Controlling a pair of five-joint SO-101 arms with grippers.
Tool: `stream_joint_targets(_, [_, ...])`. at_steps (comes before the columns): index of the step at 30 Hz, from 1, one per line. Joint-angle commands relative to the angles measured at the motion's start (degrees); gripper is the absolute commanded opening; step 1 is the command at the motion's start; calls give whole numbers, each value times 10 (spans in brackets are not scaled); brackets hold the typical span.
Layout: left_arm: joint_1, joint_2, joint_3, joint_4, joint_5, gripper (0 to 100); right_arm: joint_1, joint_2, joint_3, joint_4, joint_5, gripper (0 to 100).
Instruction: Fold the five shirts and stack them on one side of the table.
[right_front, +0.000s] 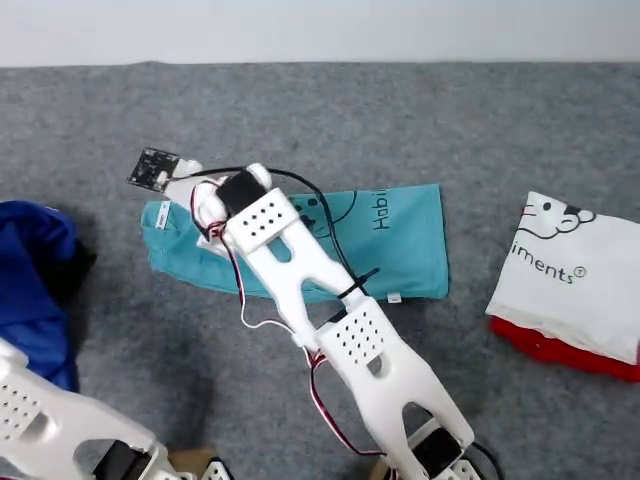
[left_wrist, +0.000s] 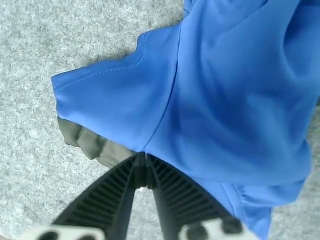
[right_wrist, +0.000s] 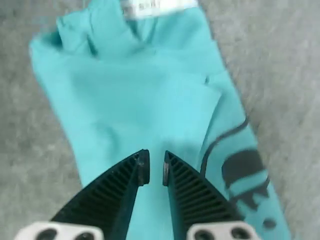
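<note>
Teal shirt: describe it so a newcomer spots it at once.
On the grey table, look to the middle, beneath the white arm. The teal shirt lies folded into a long strip, the right tool over one end. It alone is teal with dark print; the blue shirt bunches at the left edge, a white shirt tops a red shirt at the right.
</note>
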Motion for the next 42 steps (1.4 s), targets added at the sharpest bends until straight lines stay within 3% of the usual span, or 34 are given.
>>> stream_joint_targets(1, [7,-62,22,17,0,6,8,-44,-52,95,-30,58])
stream_joint_targets(10, [63,-281,253,16,0,6,115,-146,93,106,-137,57])
stream_joint_targets(17, [123,-410,402,16,-1,6,246,-228,209,103,-187,72])
stream_joint_targets(23, [154,-430,440,16,-1,6,343,-204,212,102,-257,291])
stream_joint_targets(34, [161,-429,441,15,-4,6,370,-111,212,36,-331,310])
stream_joint_targets(42, [161,-429,441,15,-4,6,382,-46,212,9,-333,310])
